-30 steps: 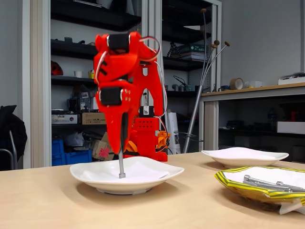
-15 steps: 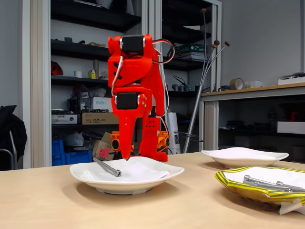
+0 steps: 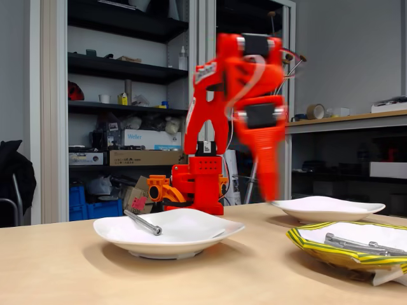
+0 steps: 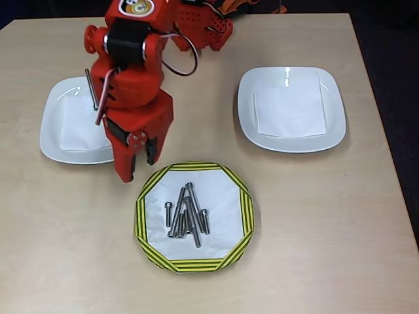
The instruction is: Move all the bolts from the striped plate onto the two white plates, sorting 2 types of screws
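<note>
The striped plate point(image 4: 194, 217) is the landmark here: it sits at the near middle of the table in the overhead view, and on its white centre lies a loose pile of bolts point(image 4: 186, 216) — several long slim ones running roughly away from the near edge, fanned a little, with a few short stubby ones at the pile's left and right sides. The gripper point(image 4: 136, 157) hangs just beyond the plate's upper-left rim, pointing down, with nothing visible between the fingers; it looks partly open, though motion blur in the fixed view makes the gap hard to judge. From the gripper the pile lies toward the lower right, across the rim, and the long bolts' axes point more or less back toward it, so a grasp likely calls for jaws set across those axes. Left of the striped plate, one white plate point(image 4: 59, 131) holds a single long bolt point(image 4: 90, 88); the other white plate point(image 4: 291, 108), up and to the right, holds none.
</note>
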